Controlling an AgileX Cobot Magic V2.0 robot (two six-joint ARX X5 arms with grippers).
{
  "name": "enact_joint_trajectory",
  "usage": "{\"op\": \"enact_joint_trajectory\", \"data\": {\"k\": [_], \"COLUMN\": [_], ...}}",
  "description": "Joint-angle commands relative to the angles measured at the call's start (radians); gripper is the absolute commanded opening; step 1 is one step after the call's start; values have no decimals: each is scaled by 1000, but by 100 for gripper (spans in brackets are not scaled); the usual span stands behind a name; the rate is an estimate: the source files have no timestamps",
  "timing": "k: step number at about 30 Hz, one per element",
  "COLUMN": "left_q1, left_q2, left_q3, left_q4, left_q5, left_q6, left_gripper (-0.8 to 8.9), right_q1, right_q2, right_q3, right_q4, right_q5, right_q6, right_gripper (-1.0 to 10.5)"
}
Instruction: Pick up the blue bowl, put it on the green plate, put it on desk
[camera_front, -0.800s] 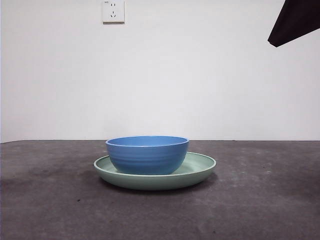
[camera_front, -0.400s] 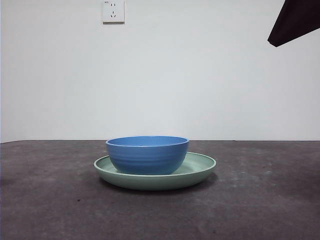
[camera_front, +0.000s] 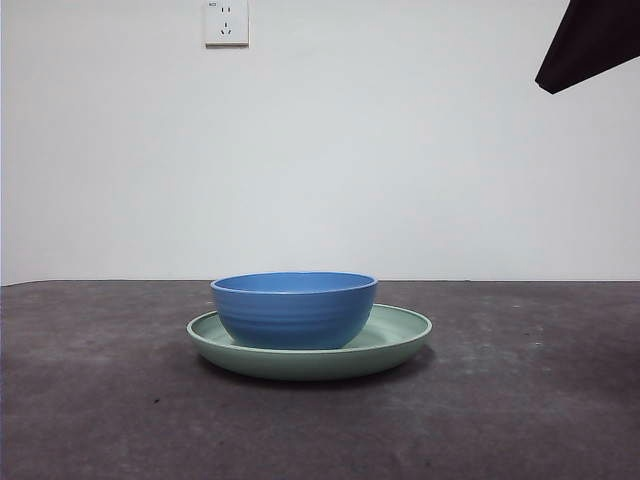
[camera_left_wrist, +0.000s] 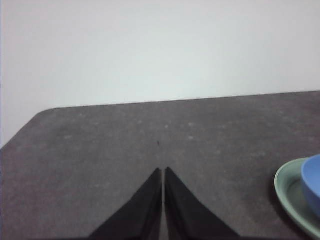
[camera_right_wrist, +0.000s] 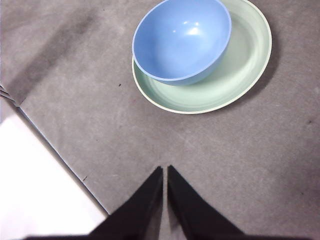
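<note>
The blue bowl sits upright in the green plate, off-centre toward the plate's left side in the front view. The plate rests on the desk. The right wrist view looks down on the bowl and plate from above; my right gripper hangs shut and empty, well clear of them. Only a black tip of an arm shows at the front view's top right corner. My left gripper is shut and empty over bare desk, with the plate's and bowl's edges off to one side.
A white wall with a socket stands behind the desk. The desk's edge runs close beside the right gripper, with pale floor beyond it. A rounded desk corner shows in the left wrist view.
</note>
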Motion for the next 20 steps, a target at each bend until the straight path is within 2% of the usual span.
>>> {"op": "enact_joint_trajectory", "data": {"k": [1, 16, 20], "left_q1": [2, 2, 2], "left_q2": [-30, -88, -88], "left_q3": [-37, -82, -82], "left_q4": [10, -183, -190], "left_q5": [-4, -6, -6], "left_q6": [3, 0, -1], "left_gripper": [10, 9, 10], "right_q1": [6, 6, 6], "right_q2": [5, 5, 5], "right_q3": [8, 8, 8], "right_q4": [10, 10, 10], "right_q5": [-3, -3, -3], "right_q6": [-8, -8, -8], "right_gripper": [8, 8, 8]}}
